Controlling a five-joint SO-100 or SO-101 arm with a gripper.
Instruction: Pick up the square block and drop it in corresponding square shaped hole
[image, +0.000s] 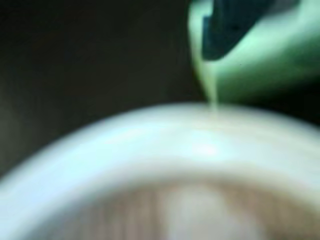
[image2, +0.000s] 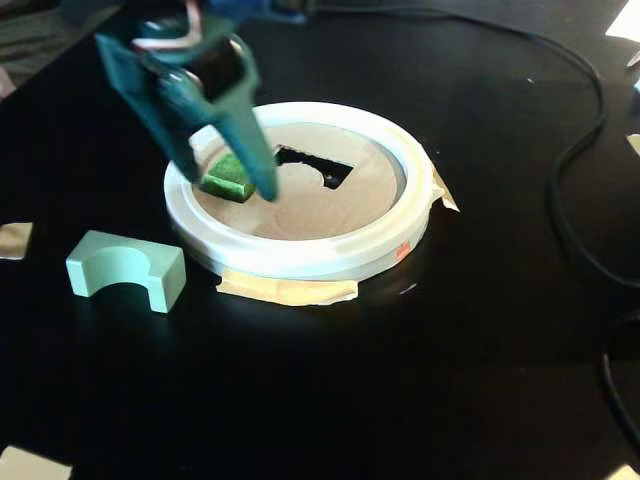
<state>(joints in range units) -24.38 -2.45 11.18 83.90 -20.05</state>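
Square block (image2: 229, 177), dark green, pinched between the two teal fingers of the gripper (image2: 232, 183), jaws closed down to the block's width. Block sits over the left part of the tan cardboard disc (image2: 320, 205), just inside the white rim (image2: 330, 255); whether it touches the disc, cannot tell. Arch-notched cutout (image2: 318, 166) lies to its right. Pale mint arch block (image2: 127, 270) rests on the black table (image2: 330, 390), left of the rim. Wrist view blurred: white rim (image: 150, 145), held block and dark teal finger (image: 250, 60) only
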